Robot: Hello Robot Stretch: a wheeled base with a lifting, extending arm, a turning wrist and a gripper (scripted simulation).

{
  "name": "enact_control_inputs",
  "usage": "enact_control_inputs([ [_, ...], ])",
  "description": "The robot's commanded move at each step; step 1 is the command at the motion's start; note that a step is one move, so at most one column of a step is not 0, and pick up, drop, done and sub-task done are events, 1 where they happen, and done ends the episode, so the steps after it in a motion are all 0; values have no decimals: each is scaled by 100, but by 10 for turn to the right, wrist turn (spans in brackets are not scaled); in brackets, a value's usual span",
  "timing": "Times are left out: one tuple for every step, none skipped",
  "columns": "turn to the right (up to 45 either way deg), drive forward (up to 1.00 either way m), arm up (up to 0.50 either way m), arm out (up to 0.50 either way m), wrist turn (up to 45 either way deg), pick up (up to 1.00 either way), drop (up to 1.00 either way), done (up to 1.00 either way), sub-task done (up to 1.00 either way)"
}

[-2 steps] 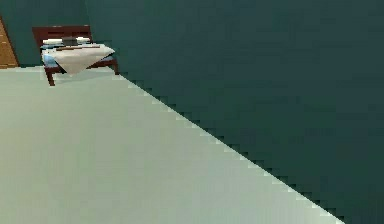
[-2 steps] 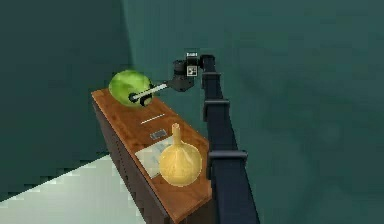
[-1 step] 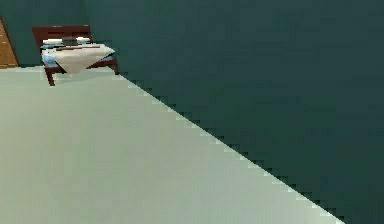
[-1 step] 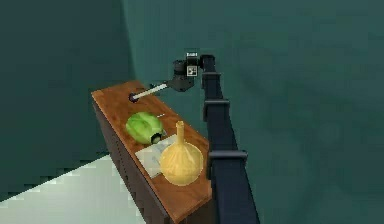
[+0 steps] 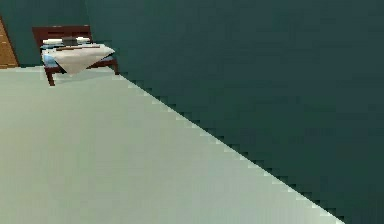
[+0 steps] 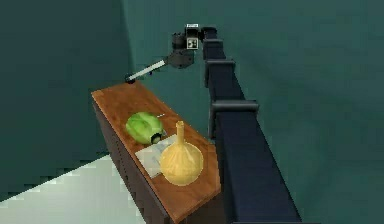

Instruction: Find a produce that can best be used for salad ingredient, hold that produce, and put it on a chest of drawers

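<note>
The green produce (image 6: 143,125) lies on the wooden surface (image 6: 105,100), near but apart from the hand (image 6: 135,76), which holds nothing.

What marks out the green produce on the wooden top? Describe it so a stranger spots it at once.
Against the dark teal wall stands a brown wooden cabinet. On its top lies a low, rounded, bright green lump. Its nearest neighbour is a taller tan bulb with a thin neck; only this thing is green.

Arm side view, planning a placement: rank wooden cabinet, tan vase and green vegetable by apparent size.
1. wooden cabinet
2. tan vase
3. green vegetable; the vase is nearer, so these two are unsure.
</note>
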Motion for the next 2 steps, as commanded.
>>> enact_control_inputs([
  [0, 0, 0, -8, 0, 0, 0, 0, 0],
  [0, 0, 0, 0, 0, 0, 0, 100, 0],
])
